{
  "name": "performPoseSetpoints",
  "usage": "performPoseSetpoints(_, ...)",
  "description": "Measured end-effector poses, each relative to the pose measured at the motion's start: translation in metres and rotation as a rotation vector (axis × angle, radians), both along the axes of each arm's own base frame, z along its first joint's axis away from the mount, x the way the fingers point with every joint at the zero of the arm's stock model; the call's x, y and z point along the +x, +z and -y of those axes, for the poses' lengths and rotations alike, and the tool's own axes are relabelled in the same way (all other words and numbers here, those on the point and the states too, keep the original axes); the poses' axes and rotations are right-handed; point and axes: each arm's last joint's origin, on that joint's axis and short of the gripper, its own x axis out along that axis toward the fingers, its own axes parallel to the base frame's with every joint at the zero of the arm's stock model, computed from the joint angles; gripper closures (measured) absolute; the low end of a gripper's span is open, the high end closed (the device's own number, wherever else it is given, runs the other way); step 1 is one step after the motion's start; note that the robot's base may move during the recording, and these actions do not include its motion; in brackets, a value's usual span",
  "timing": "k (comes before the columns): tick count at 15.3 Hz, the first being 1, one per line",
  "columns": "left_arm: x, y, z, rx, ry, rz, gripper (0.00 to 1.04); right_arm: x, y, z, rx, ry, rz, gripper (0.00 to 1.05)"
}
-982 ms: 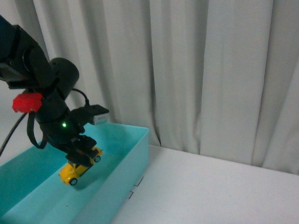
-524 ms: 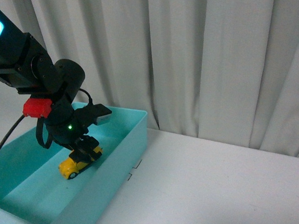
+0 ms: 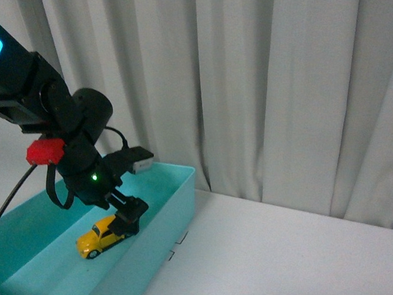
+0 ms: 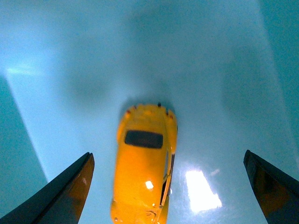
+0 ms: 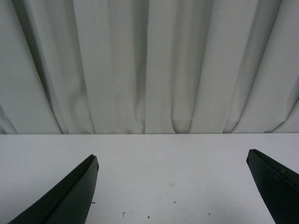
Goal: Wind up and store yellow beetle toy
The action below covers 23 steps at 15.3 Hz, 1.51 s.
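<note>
- Well, we saw the yellow beetle toy (image 3: 100, 238) sitting on its wheels on the floor of the blue-green box (image 3: 173, 198).
- We saw the left pincer (image 3: 129, 218) just above the toy, spread wide and holding nothing, with a gap on each side of the car.
- We saw the right pincer (image 5: 170, 155) spread wide too, holding nothing, over the white tabletop (image 5: 168, 186) and facing the curtain (image 5: 159, 70).
- We thought the toy was put away, so the only job left was to lift the left arm out.
- We thought it best to go straight up, slowly, with the fingers kept wide, so they would not bump the car or catch the box wall.
</note>
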Motion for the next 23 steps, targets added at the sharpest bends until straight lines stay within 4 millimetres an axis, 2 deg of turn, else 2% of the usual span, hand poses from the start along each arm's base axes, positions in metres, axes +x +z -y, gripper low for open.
performPoseSetpoints(2, -0.003, 0.047, -0.001, -0.032, -0.032, 0.175, 0.07, 0.0, 0.0, 0.0, 0.0, 0.0, 0.0, 0.07)
performPoseSetpoints(5, -0.027, 0.108, -0.009, -0.076, -0.069, 0.372, 0.07, 0.0, 0.0, 0.0, 0.0, 0.0, 0.0, 0.07)
performPoseSetpoints(7, -0.052, 0.151, -0.017, -0.135, -0.084, 0.522, 0.07, 0.0, 0.0, 0.0, 0.0, 0.0, 0.0, 0.07)
performPoseSetpoints(9, -0.087, 0.191, -0.022, -0.181, -0.096, 0.672, 0.07, 0.0, 0.0, 0.0, 0.0, 0.0, 0.0, 0.07)
performPoseSetpoints(10, -0.101, 0.205, -0.027, -0.2, -0.103, 0.74, 0.07, 0.0, 0.0, 0.0, 0.0, 0.0, 0.0, 0.07)
performPoseSetpoints(11, -0.109, 0.211, -0.03, -0.243, -0.102, 0.768, 0.07, 0.0, 0.0, 0.0, 0.0, 0.0, 0.0, 0.07)
performPoseSetpoints(13, -0.117, 0.206, -0.036, -0.274, -0.079, 0.825, 0.09, 0.0, 0.0, 0.0, 0.0, 0.0, 0.0, 0.07)
performPoseSetpoints(14, -0.124, 0.197, -0.028, -0.199, -0.003, 0.957, 0.2, 0.0, 0.0, 0.0, 0.0, 0.0, 0.0, 0.07)
performPoseSetpoints(17, -0.165, 0.163, 0.024, -0.263, 0.066, 1.201, 0.54, 0.0, 0.0, 0.0, 0.0, 0.0, 0.0, 0.07)
performPoseSetpoints(19, -0.182, 0.125, 0.048, -0.312, 0.105, 1.165, 0.79, 0.0, 0.0, 0.0, 0.0, 0.0, 0.0, 0.07)
performPoseSetpoints(21, -0.195, 0.102, 0.063, -0.325, 0.129, 1.141, 1.02, 0.0, 0.0, 0.0, 0.0, 0.0, 0.0, 0.07)
performPoseSetpoints(23, -0.207, 0.094, 0.074, -0.328, 0.117, 1.169, 1.03, 0.0, 0.0, 0.0, 0.0, -0.001, 0.0, 0.07)
